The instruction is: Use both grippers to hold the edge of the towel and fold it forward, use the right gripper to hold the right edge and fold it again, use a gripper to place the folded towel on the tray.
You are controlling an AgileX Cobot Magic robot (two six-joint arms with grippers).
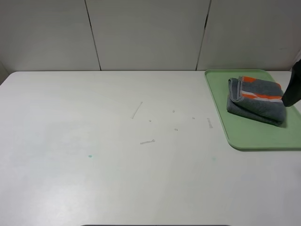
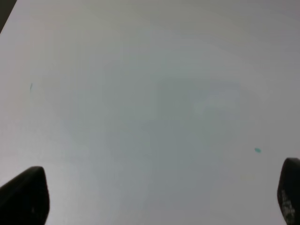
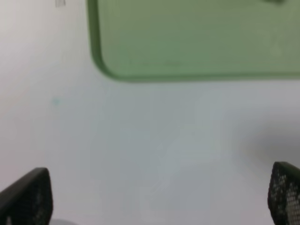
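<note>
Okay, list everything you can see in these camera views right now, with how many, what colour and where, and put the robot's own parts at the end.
towel: one, dark grey with an orange and white band, folded, lying on the tray at the far right.
tray: one, pale green, on the table's far right, partly cut off by the picture edge.
table: one, white, fills most of the view; a few small scuffs and specks near the middle.
wall panels: pale grey, behind the table.
left gripper: one, black, open, above bare table.
right gripper: one, black, open, above the table beside the tray's near edge.
</note>
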